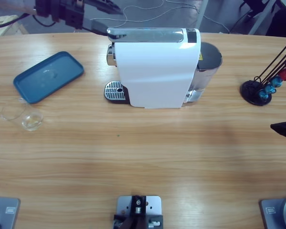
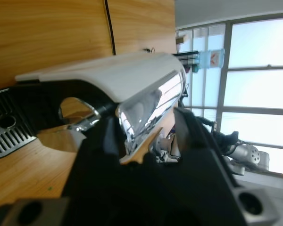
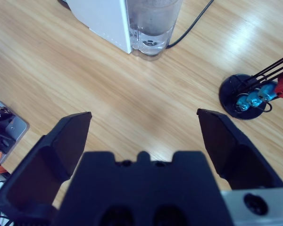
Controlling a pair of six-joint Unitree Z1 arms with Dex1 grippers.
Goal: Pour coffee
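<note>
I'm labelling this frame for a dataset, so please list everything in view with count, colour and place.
Coffee machine: one, white with a chrome top, upper middle of the table.
Drip grate: one, silver on a black base, at the machine's left foot; no cup on it.
Water tank: one, clear with a dark lid, on the machine's right side.
Tray: one, blue, far left of the table.
Glass cup: one, clear, just below the tray; no coffee seen in it.
Capsule rack: one, black, right edge, holding blue and red capsules.
Table: one, wooden.
Left gripper: black, close to the machine's chrome top.
Right gripper: black, jaws open above bare table.
</note>
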